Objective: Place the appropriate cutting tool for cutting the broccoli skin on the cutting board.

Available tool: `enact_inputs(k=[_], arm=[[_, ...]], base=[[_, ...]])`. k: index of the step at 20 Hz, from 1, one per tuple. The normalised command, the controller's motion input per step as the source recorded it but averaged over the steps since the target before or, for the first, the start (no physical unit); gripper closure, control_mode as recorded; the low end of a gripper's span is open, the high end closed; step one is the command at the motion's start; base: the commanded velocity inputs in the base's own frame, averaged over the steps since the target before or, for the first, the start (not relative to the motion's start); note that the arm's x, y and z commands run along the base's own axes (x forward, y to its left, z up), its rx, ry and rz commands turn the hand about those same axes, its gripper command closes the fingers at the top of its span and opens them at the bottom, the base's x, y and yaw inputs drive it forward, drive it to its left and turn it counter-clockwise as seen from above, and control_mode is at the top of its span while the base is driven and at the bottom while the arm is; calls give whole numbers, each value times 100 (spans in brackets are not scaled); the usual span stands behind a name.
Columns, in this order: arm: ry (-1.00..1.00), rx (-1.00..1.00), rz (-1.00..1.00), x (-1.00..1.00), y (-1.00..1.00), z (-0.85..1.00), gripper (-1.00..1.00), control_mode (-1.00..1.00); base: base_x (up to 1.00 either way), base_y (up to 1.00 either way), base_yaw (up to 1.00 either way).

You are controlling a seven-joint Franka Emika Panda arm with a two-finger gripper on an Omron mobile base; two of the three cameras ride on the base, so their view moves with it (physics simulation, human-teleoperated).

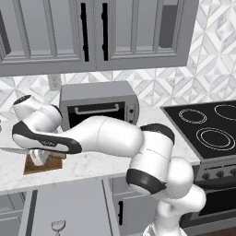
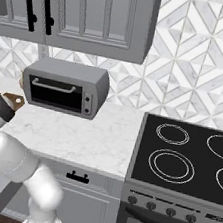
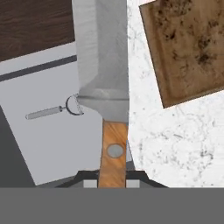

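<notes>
Fingertips (image 3: 89,183) at the bottom of the hand view are clamped on the knife (image 3: 105,65) by its wooden handle, blade running to the top of the frame. Rigid, slim and light, with a smooth handle, it could probably pivot in the pinch; a handle hold seems right. It hangs off the counter edge, with the cutting board (image 3: 188,48) at upper right and the peeler (image 3: 54,110) at left.
</notes>
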Motion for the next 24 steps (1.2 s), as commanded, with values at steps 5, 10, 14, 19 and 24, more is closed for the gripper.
enact_inputs(k=[5,10,14,19,24], arm=[[0,1,3,100,13,-73,100,-100],[0,0,1,72,0,-56,100,-100],[0,0,5,13,1,-64,100,-100],[-1,0,5,6,1,-57,100,-100],[-2,0,4,10,0,-48,100,-100]], base=[[0,0,0],[0,0,0],[0,0,0],[0,0,0],[0,0,0]])
